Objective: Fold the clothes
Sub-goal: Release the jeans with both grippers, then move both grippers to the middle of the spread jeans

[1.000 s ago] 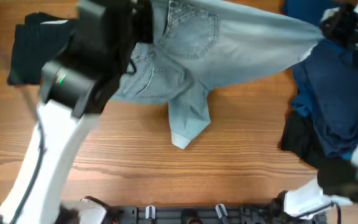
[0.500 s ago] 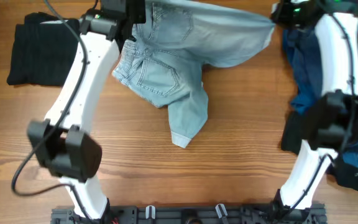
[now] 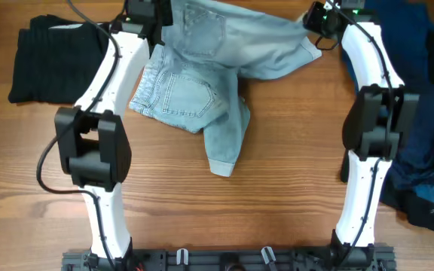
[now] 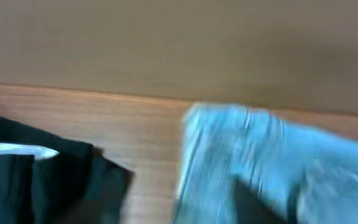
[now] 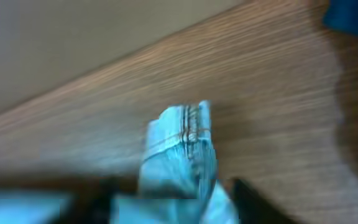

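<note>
The pale blue denim shorts (image 3: 202,83) lie crumpled at the table's far middle, back pockets up, one cuffed leg pointing at me. My left gripper (image 3: 155,16) is at their far left corner and my right gripper (image 3: 316,26) at the far right leg hem. In the blurred left wrist view the denim (image 4: 291,162) lies under the right side of the gripper (image 4: 179,208), whose dark fingers stand apart. In the right wrist view a bunched hem (image 5: 182,149) sits loose between the widely spread fingers of that gripper (image 5: 179,205).
A folded black garment (image 3: 47,60) lies at the far left, also seen from the left wrist (image 4: 36,180). A heap of dark navy and black clothes (image 3: 420,143) covers the right edge. The table's back edge runs just beyond both grippers.
Both arms have reached out to the far edge and lowered the shorts onto the table. The right leg, stretched out before, now lies gathered toward the middle. Both grippers have opened.
</note>
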You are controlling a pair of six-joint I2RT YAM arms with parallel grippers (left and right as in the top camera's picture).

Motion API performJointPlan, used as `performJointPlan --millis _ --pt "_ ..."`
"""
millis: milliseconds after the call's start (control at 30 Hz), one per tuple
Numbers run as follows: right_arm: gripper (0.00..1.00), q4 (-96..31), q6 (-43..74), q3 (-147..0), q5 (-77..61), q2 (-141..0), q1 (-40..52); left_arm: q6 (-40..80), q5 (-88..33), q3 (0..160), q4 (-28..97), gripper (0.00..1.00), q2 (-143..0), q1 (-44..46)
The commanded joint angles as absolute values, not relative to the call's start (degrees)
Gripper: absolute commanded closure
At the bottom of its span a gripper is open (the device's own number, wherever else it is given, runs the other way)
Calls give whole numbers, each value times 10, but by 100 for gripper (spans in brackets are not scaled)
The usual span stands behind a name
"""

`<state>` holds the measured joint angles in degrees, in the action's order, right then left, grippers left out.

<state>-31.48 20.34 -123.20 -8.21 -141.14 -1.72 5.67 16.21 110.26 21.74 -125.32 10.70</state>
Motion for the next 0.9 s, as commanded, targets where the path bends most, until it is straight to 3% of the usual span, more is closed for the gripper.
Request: performJointPlan --millis 0,167,300,500,667,867 --pt "0 -302 209 -1237 -56 -1407 -22 65 180 1118 194 0 -1251 84" --pt "0 -356 195 -1238 -68 -1338 -22 65 180 1118 225 0 -1202 65" --pt "0 -462 194 -1238 -113 -1276 -22 88 167 1118 317 0 -1147 67" --pt "0 -673 167 -1237 -181 -1211 -7 129 -6 1118 492 0 -1082 69" --pt "0 -790 129 -1218 -153 -1208 58 129 -40 1117 620 0 -1077 69" --pt "1 -798 121 -1149 -164 -1208 157 130 -55 1099 681 0 -1080 69"
